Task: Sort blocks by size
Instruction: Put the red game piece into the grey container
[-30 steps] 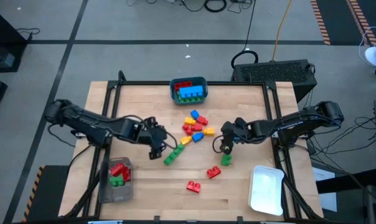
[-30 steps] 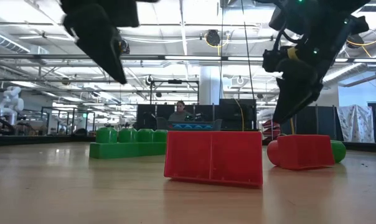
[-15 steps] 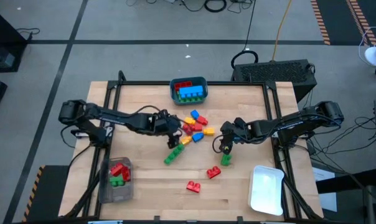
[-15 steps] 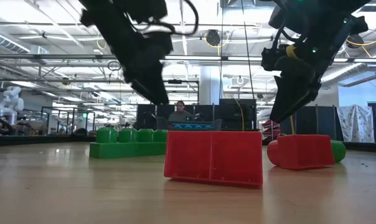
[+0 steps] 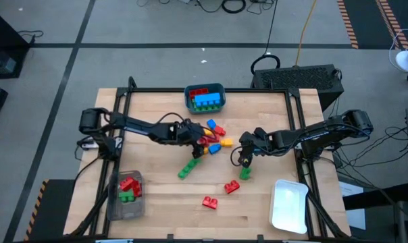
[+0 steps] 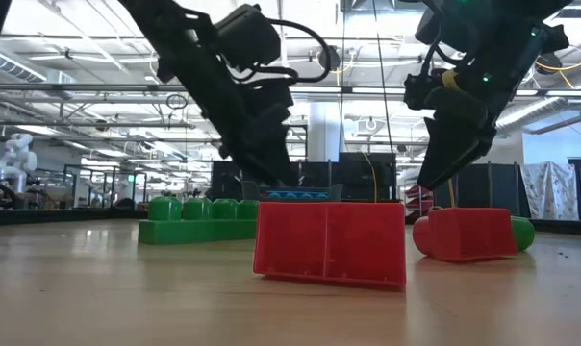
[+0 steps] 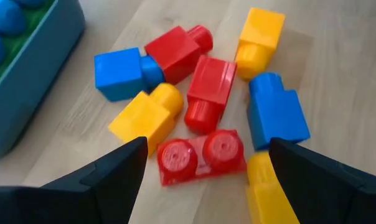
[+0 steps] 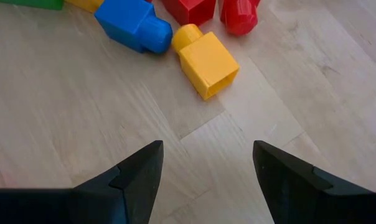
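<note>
A pile of red, blue and yellow blocks (image 5: 214,137) lies at mid-table. My left gripper (image 5: 197,142) is open just left of the pile; in its wrist view its fingers (image 7: 203,180) stand either side of a two-stud red block (image 7: 200,155) without touching it. My right gripper (image 5: 243,160) is open and empty over bare wood right of the pile, with a yellow block (image 8: 203,59) and a blue block (image 8: 135,25) ahead of it. A long green block (image 5: 188,167), a small green block (image 5: 245,173) and two red blocks (image 5: 231,186) (image 5: 209,201) lie apart on the table.
A teal bin (image 5: 221,90) with blue and red blocks stands at the far edge. A clear container (image 5: 116,206) with red and green blocks is at the near left. A white tray (image 5: 288,206) is at the near right. Bare wood lies along the near edge.
My left gripper has gone toward the table's right and far edges, from beside the long green block up to the left side of the block pile. The blocks lie as before.
</note>
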Controlling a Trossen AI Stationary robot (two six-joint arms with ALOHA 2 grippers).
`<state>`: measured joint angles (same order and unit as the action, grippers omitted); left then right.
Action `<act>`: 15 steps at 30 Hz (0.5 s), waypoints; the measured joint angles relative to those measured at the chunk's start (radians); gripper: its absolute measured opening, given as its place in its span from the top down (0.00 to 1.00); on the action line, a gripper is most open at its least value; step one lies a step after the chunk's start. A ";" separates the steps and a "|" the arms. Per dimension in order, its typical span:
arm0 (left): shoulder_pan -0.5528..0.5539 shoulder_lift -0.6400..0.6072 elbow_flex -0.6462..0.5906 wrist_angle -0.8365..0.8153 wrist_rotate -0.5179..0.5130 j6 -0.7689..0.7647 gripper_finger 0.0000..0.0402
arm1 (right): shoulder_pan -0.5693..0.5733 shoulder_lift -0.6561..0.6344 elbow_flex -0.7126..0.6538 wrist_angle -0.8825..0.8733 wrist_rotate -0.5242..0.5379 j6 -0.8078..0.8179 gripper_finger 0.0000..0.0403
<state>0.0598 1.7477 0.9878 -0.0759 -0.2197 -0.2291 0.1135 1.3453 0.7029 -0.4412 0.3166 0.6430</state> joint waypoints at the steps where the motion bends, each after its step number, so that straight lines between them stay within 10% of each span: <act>1: 0.001 0.008 0.000 0.014 -0.009 0.000 0.16 | 0.000 0.000 0.000 0.000 0.000 0.000 0.41; 15: 0.032 0.123 0.005 0.132 0.056 0.003 0.16 | 0.000 0.000 0.000 -0.005 -0.004 0.000 0.41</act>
<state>0.0922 1.8710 0.9933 0.0563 -0.1640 -0.2266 0.1139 1.3453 0.7029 -0.4458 0.3130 0.6433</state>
